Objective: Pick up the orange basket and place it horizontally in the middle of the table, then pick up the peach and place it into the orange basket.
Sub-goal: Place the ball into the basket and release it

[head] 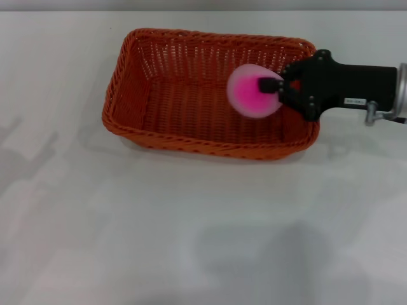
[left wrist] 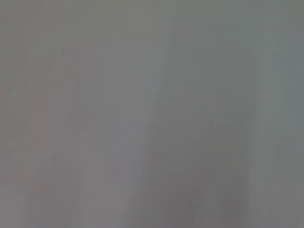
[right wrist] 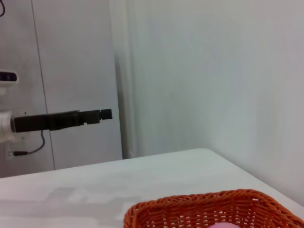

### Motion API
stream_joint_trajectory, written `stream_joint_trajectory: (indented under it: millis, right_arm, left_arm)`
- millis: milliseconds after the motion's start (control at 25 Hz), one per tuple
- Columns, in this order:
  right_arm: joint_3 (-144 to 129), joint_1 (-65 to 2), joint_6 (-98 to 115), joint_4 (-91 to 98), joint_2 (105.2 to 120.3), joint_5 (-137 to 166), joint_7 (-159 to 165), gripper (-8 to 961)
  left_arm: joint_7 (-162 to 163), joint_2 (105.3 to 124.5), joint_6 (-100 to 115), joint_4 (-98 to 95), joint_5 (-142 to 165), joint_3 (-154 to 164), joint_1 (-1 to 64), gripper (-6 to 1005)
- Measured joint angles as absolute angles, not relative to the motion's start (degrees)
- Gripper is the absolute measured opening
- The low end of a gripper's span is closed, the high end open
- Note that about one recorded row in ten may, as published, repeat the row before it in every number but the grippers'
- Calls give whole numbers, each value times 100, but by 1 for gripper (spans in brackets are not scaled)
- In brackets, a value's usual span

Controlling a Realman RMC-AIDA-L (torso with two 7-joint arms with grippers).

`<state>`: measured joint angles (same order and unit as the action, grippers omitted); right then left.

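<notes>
The orange basket (head: 137,82) lies lengthwise across the far middle of the white table (head: 191,229). My right gripper (head: 268,89) reaches in from the right and is shut on the peach (head: 249,95), a pink ball with a magenta patch. It holds the peach over the basket's right half, just inside the right rim. The right wrist view shows the basket's rim (right wrist: 209,202) and a sliver of the peach (right wrist: 223,226) at the frame's edge. My left gripper (right wrist: 102,114) shows only far off in that view, held above the table away from the basket.
The basket's floor (head: 184,101) left of the peach holds nothing. Bare tabletop surrounds the basket. A white wall (right wrist: 213,71) and cabinet panels (right wrist: 71,57) stand beyond the table. The left wrist view shows only a blank grey surface.
</notes>
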<state>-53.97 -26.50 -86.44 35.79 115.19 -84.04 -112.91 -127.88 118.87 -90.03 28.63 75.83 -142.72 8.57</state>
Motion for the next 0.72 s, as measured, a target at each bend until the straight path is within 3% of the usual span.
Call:
stream_joint_trajectory:
  millis: [280, 720]
  right_arm:
    - [-5433, -2918, -8088, 3075, 11570, -8510, -11429, 77]
    - [-5368, -2917, -7966, 2936, 11543, -8674, -11467, 530]
  left_arm:
    - [-12796, 11882, -8990, 2865, 7577, -14274, 895, 861]
    - [-12803, 11883, -8939, 2865, 7573, -14274, 949, 860]
